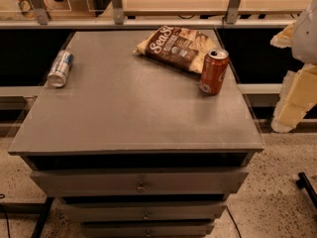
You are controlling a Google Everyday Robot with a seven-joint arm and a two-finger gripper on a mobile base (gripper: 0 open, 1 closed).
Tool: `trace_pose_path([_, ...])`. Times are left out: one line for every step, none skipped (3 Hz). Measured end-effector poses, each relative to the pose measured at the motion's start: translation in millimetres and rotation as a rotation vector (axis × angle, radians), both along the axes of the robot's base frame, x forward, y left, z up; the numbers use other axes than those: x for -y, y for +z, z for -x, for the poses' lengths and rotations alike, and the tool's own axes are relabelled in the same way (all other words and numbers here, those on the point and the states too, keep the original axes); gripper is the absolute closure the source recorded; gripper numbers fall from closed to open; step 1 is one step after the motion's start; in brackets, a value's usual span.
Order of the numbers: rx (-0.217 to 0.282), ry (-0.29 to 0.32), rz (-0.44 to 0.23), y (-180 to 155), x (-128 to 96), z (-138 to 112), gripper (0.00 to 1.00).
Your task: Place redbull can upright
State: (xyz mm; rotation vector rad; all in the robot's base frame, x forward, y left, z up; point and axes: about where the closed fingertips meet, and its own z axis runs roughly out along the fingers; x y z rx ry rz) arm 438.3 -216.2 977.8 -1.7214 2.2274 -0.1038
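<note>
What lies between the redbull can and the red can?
Between redbull can and red can, only bare cabinet top shows in the camera view; the bag lies farther back. The pincer hangs right of it.

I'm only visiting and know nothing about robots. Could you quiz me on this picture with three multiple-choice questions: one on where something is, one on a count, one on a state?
1. Where is the robot's hand?
A) at the right edge of the view, off the cabinet top
B) in a drawer
C) on the floor in front

2. How many drink cans stand or lie on the cabinet top?
A) one
B) two
C) four

3. How is the redbull can placed?
A) upright
B) on its side
C) upside down

Answers:
1 A: the hand shows beside the cabinet, touching nothing on it.
2 B: the redbull can near the left edge and the orange-red can by the snack bag.
3 B: its long side rests on the top.
</note>
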Motion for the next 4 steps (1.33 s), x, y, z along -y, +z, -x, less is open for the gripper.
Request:
trace_pose_path([0.0,0.0,0.0,0.0,0.0,0.0,0.0])
trace_pose_path([0.0,0.012,-0.031,1.6,-11.0,-11.3,0.0])
trace_pose_path([-0.036,0.033,-0.096,2.3,-41.3,-45.5,0.0])
trace_pose_path([-0.109,0.026,-0.204,7.8,-94.8,-95.4,0.0])
